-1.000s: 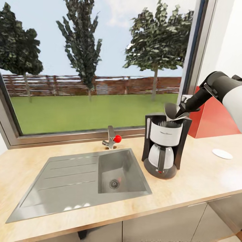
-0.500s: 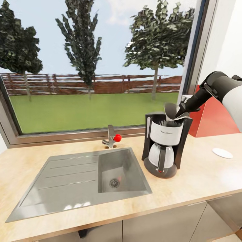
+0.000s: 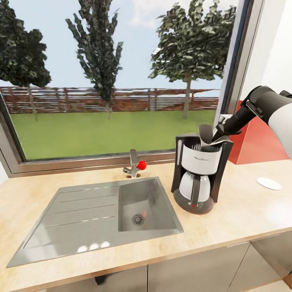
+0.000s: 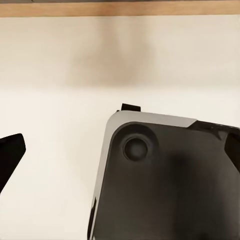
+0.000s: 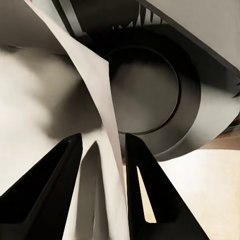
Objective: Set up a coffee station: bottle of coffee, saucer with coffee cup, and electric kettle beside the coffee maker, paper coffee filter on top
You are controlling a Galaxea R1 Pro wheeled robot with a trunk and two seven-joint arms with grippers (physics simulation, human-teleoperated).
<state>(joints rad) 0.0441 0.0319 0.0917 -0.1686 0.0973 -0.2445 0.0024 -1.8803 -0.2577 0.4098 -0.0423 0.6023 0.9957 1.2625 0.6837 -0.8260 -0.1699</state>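
Three views were examined. From the head camera we note the coffee maker standing upright on the light wooden countertop, just right of the steel sink and near the window. A tap with a red knob sits at the far edge of the sink. The right gripper reaches in from the right, over the top of the coffee maker, and holds the paper coffee filter; the filter's lower part sits at the machine's open top, its upper edge rising above it. A white saucer lies flat on the countertop, well apart to the right of the machine. A red object stands at the far right behind the arm.

From the left wrist camera we record a dark grey rounded panel with a round boss, over a pale surface. Two dark fingertips of the left gripper appear, one at each side edge of the frame; its jaws stand wide apart.

From the right wrist camera we see the two black fingers closed on the folded white filter, the paper pinched between them. Beyond it lies the coffee maker's round dark basket.
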